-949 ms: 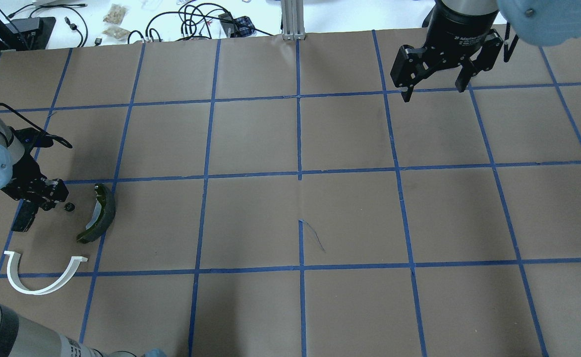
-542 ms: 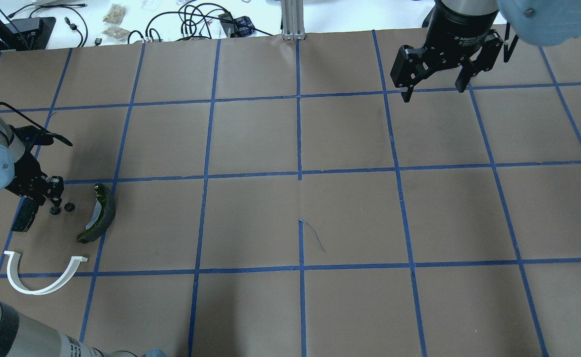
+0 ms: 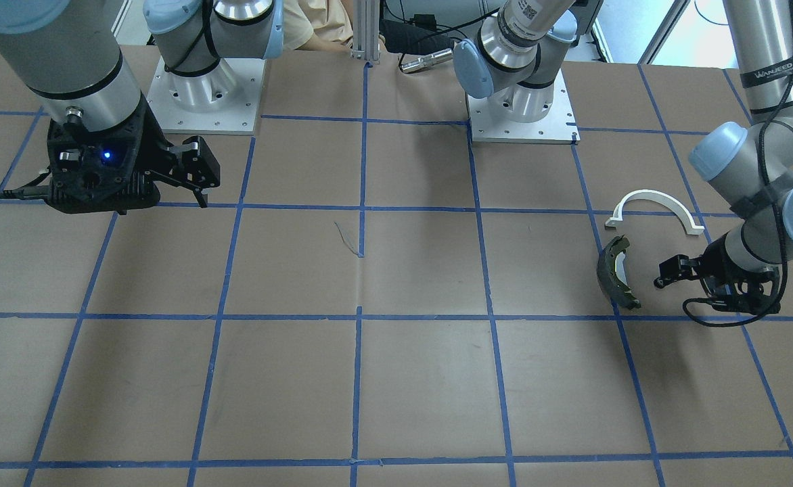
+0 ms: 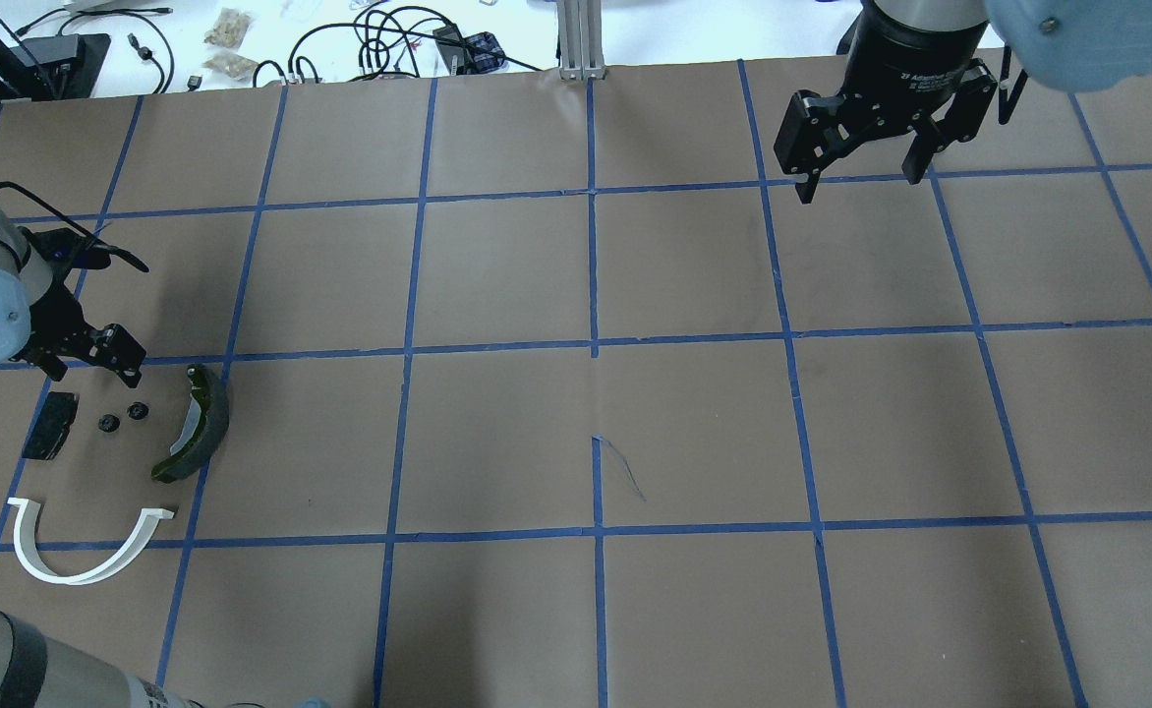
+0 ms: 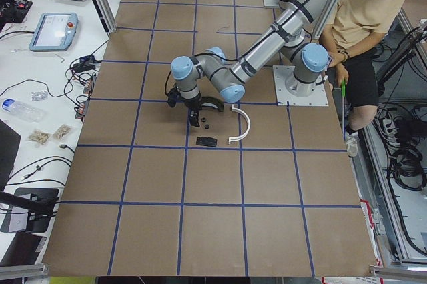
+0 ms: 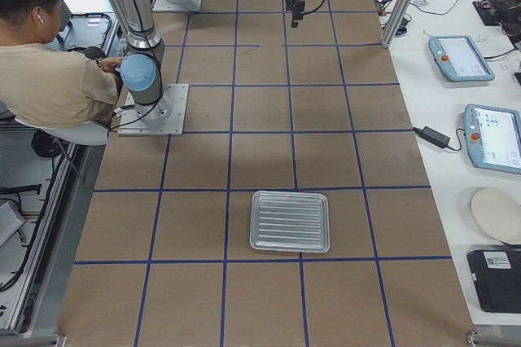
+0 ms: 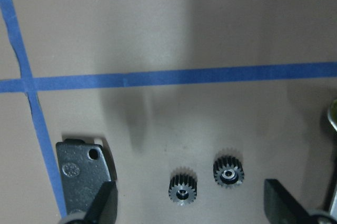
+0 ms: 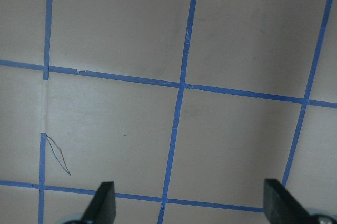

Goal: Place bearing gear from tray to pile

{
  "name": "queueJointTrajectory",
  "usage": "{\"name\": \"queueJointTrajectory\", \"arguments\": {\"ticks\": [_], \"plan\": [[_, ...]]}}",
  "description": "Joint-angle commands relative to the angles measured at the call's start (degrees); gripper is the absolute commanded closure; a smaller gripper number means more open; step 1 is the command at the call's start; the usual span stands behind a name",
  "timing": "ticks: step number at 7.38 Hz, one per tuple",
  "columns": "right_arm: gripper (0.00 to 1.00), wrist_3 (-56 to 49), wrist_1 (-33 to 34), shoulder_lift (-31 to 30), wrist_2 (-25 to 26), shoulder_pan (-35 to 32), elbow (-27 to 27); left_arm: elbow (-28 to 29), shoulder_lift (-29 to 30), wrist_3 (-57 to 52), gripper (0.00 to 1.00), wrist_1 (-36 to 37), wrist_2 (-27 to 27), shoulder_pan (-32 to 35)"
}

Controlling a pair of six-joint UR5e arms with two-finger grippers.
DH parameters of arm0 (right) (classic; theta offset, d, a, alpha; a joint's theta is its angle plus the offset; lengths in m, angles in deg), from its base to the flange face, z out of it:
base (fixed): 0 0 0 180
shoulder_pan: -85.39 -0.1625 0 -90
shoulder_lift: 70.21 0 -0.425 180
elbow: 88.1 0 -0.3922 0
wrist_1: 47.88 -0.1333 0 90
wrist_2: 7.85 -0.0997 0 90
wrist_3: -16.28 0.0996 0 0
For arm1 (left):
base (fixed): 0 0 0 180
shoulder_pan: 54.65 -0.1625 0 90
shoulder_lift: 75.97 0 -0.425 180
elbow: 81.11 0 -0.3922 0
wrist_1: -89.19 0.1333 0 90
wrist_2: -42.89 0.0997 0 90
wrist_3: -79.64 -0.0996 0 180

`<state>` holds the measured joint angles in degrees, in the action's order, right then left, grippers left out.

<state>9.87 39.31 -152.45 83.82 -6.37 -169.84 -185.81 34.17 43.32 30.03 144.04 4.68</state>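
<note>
Tray [image 6: 290, 221]: far right end of table.
Pile [image 4: 183, 452]: far left, loose parts.
Right gripper [image 4: 861, 185]: hanging wide open.
Left gripper [image 4: 92, 364]: spread, empty, over the gears.
Bearing gear [image 4: 107, 423]: on paper between pad [image 4: 50, 425] and brake shoe [image 4: 212, 403], second gear [image 4: 138, 410] alongside.

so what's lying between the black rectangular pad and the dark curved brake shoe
Two small black toothed gears, apart from each other, touching neither the pad nor the brake shoe; clearest in the overhead view.

Matt black bearing gear [image 7: 182, 188], ribbed metal tray [image 6: 290, 221]
</note>
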Motion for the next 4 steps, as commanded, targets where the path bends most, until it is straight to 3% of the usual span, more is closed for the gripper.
{"name": "queueJointTrajectory", "arguments": {"ticks": [1, 2, 4], "plan": [[0.0, 0.0, 0.09, -0.02, 0.0, 0.0, 0.0, 7.02, -5.69, 4.21, 0.0, -13.55, -0.08, 7.78], [0.0, 0.0, 0.09, -0.02, 0.0, 0.0, 0.0, 11.15, -8.68, 5.29, 0.0, -19.7, -3.04, 11.39], [0.0, 0.0, 0.09, -0.02, 0.0, 0.0, 0.0, 17.66, -11.95, 22.43, 0.0, -28.44, -8.15, 19.11]]}}
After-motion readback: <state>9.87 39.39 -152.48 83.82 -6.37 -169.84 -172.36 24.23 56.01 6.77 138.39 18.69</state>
